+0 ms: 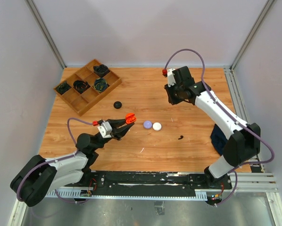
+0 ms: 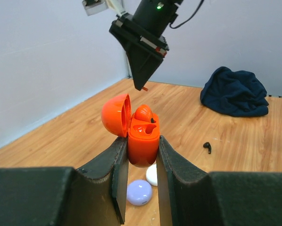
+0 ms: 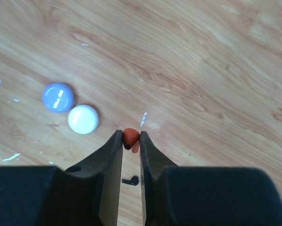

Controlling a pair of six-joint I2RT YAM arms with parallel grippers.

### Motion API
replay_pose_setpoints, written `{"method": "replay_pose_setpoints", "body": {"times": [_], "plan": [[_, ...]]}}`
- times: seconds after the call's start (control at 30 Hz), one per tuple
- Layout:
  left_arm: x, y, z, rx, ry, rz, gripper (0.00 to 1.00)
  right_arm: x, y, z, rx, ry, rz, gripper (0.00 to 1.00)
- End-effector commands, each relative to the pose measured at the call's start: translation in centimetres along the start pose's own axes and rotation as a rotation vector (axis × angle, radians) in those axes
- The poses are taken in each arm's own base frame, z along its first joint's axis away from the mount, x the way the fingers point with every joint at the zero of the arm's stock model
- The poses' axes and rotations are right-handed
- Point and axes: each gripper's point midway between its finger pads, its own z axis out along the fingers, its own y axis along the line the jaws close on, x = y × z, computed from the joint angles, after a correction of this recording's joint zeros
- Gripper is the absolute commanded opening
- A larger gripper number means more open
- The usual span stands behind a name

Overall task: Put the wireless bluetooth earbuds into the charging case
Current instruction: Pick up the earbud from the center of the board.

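Observation:
My left gripper (image 2: pixel 141 141) is shut on the base of an orange charging case (image 2: pixel 143 134), held off the table with its lid (image 2: pixel 116 114) swung open to the left. One orange earbud (image 2: pixel 144 113) sits in the case. From above, the case (image 1: pixel 129 117) hangs left of the table's middle. My right gripper (image 3: pixel 130 136) is shut on a red-orange earbud (image 3: pixel 130 135) and hovers high over the wood at the back right (image 1: pixel 173 96). A black earbud (image 1: pixel 180 137) lies loose on the table, seen below the right fingers (image 3: pixel 131 180).
A pale purple round case (image 1: pixel 147 124) and a white one (image 1: pixel 157 126) lie closed side by side mid-table. A black round case (image 1: pixel 117 104) lies nearer the wooden tray (image 1: pixel 87 89) of coiled cables at the back left. A dark blue cloth (image 1: pixel 218 136) sits at the right edge.

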Motion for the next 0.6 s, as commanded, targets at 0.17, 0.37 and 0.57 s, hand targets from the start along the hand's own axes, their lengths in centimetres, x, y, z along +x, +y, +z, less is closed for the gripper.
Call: {"method": "replay_pose_setpoints", "body": {"times": [0.17,0.37,0.57], "plan": [[-1.8,0.8,2.1,0.008,-0.043,0.078,0.02,-4.0,5.8,-5.8,-0.092,-0.317,-0.014,0.14],[-1.7,1.0,2.8,0.022,-0.030,0.095,0.04,-5.2,9.1,-9.4,-0.177,-0.487,-0.015,0.14],[-1.9,1.0,3.4,0.032,-0.031,0.094,0.04,-5.7,11.9,-12.8,-0.293,-0.635,-0.021,0.13]]}}
